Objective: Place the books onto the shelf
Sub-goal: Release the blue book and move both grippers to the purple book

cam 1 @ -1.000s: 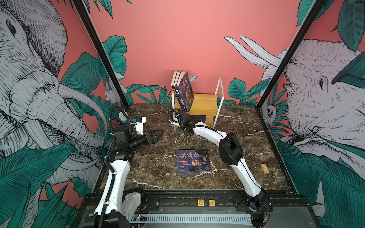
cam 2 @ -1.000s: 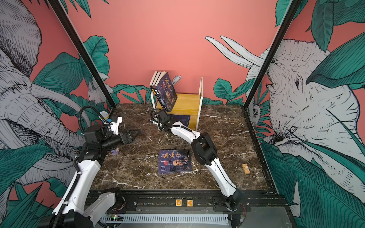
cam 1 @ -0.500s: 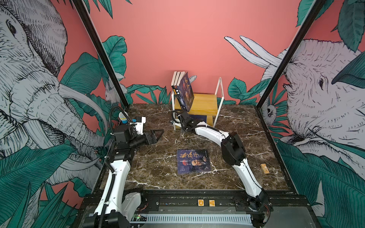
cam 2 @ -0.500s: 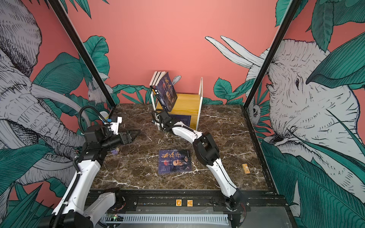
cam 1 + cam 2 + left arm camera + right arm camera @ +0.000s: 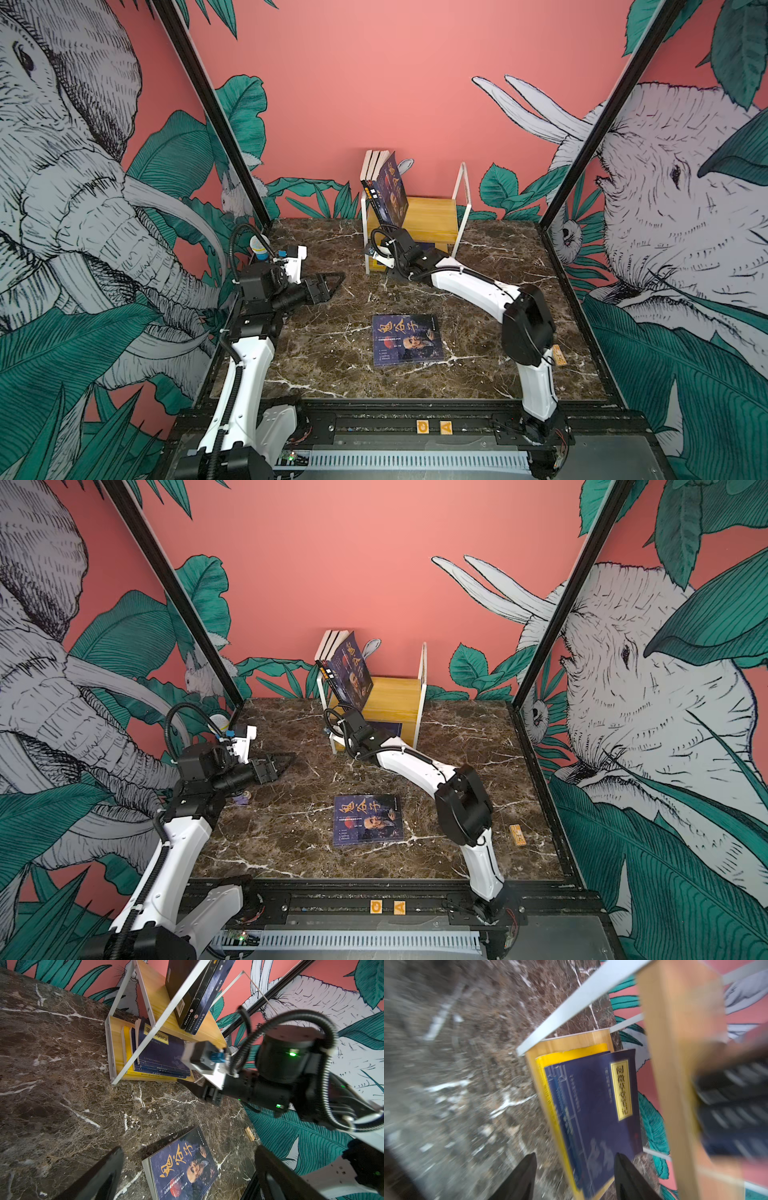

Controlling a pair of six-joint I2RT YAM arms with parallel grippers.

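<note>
My right gripper (image 5: 575, 1155) has just spread its fingers. A moment ago they were closer together. Now they pinch nothing. The navy book with the yellow label (image 5: 602, 1105) lies flat on top of the pile (image 5: 158, 1071) on the low board of the shelf (image 5: 428, 208), right in front of my right gripper. So I think this book is put away.

Three books (image 5: 384, 183) lean on the top board. My left gripper (image 5: 188, 1149) is wide and holds nothing. One navy book with an old man's face (image 5: 407, 338) lies on the table (image 5: 332, 353), well apart from the shelf. I think it goes next.
</note>
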